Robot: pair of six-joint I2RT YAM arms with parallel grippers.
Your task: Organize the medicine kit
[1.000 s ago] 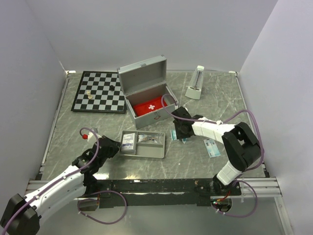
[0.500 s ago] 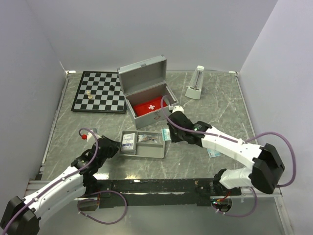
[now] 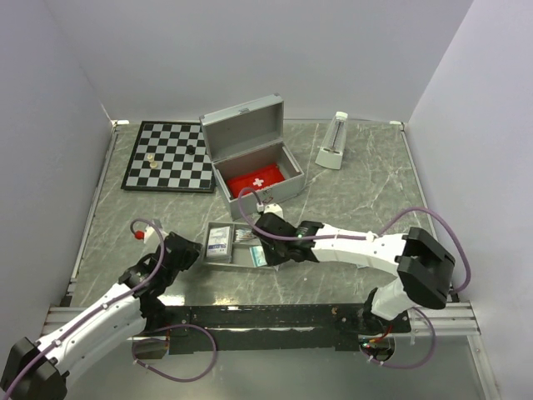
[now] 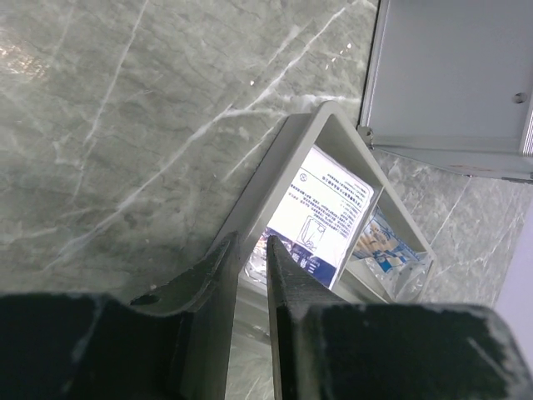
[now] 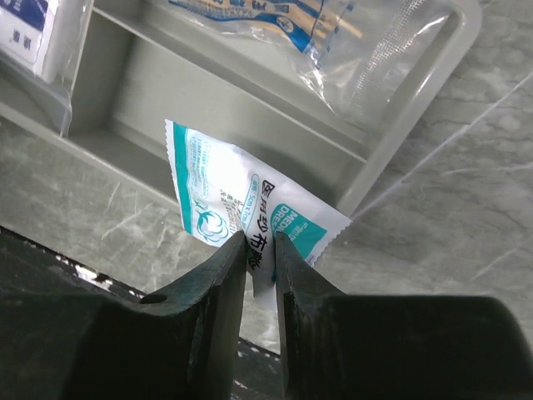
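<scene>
The medicine kit [image 3: 250, 137], a silver case, stands open at the back with a red pouch [image 3: 256, 182] inside. In front of it lies the grey tray [image 3: 244, 260], holding a white printed box [image 4: 326, 208] and a clear bag of supplies [image 4: 388, 247]. My left gripper [image 3: 190, 250] [image 4: 248, 250] is at the tray's left end, one finger outside its wall [image 4: 333, 125] and one inside, shut on it. My right gripper [image 3: 263, 252] [image 5: 261, 250] is shut on a white-and-teal dressing packet [image 5: 229, 204], hanging over the tray's near right compartment [image 5: 250, 117].
A chessboard [image 3: 166, 157] with a few pieces lies at the back left. A white-based clear dispenser [image 3: 333, 143] stands at the back right. The kit's lid [image 4: 454, 75] rises at its far side. White walls close in the table on three sides.
My right arm has swung left from beside the kit's front to over the tray, carrying the packet. The left arm has barely moved.
</scene>
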